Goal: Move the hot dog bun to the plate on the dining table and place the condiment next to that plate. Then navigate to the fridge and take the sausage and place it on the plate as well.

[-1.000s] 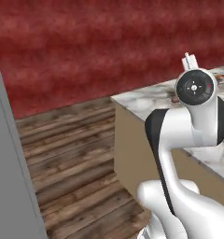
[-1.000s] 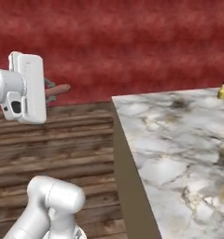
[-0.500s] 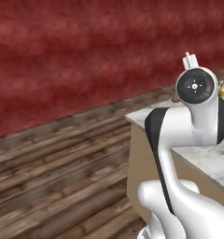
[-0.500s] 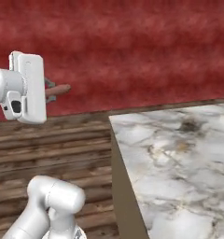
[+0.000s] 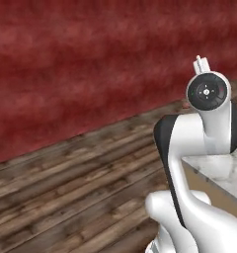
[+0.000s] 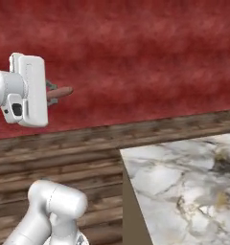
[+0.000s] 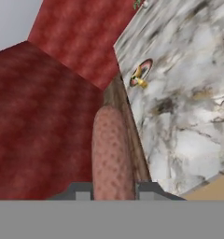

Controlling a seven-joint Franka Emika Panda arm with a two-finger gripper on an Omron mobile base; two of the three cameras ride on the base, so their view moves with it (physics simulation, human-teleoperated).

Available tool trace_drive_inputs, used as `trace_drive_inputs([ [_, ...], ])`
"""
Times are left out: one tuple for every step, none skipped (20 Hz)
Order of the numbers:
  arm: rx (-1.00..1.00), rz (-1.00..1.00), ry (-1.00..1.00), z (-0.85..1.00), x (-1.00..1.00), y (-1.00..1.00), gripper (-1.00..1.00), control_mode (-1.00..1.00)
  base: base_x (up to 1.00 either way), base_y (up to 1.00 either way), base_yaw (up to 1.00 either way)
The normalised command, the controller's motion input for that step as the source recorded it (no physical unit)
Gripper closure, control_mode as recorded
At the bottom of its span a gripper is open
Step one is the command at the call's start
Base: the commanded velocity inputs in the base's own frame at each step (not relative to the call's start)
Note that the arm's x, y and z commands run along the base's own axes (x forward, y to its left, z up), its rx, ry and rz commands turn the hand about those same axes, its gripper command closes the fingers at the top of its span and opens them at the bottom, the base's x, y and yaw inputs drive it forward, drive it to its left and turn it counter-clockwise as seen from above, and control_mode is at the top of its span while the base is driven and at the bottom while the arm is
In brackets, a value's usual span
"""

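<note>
One speckled reddish-brown sausage (image 7: 112, 154), finger-like, clamped lengthwise in the pincer (image 7: 113, 189).

sausage (image 7: 112, 154) in end effector (image 7: 113, 186), plate (image 7: 142, 72) and condiment (image 7: 141, 83) on dining table (image 7: 188, 107) beyond

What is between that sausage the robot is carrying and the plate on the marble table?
Nothing visible blocks it. The gripper is shut on the sausage, held up in the air off the table's corner. In the hand view, bare marble of the dining table runs to the plate, with the condiment beside it.
</note>
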Motion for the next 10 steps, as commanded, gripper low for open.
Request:
trace_drive_inputs([
  [0.0,0.0,0.0,0.0,0.0,0.0,1.0,1.0,1.0,0.69,-0.21],
  [0.0,0.0,0.0,0.0,0.0,0.0,1.0,1.0,1.0,0.72,-0.25],
  [0.0,0.0,0.0,0.0,0.0,0.0,1.0,1.0,1.0,0.76,-0.28],
  [0.0,0.0,0.0,0.0,0.0,0.0,1.0,1.0,1.0,0.75,-0.35],
  [0.0,0.0,0.0,0.0,0.0,0.0,1.0,1.0,1.0,0.7,-0.39],
  [0.0,0.0,0.0,0.0,0.0,0.0,1.0,1.0,0.91,0.68,-0.44],
  [0.0,0.0,0.0,0.0,0.0,0.0,1.0,1.0,0.75,0.67,-0.48],
  [0.0,0.0,0.0,0.0,0.0,0.0,1.0,1.0,0.71,0.74,-0.52],
  [0.0,0.0,0.0,0.0,0.0,0.0,1.0,1.0,0.66,0.72,-0.55],
  [0.0,0.0,0.0,0.0,0.0,0.0,1.0,1.0,0.63,0.79,-0.58],
])
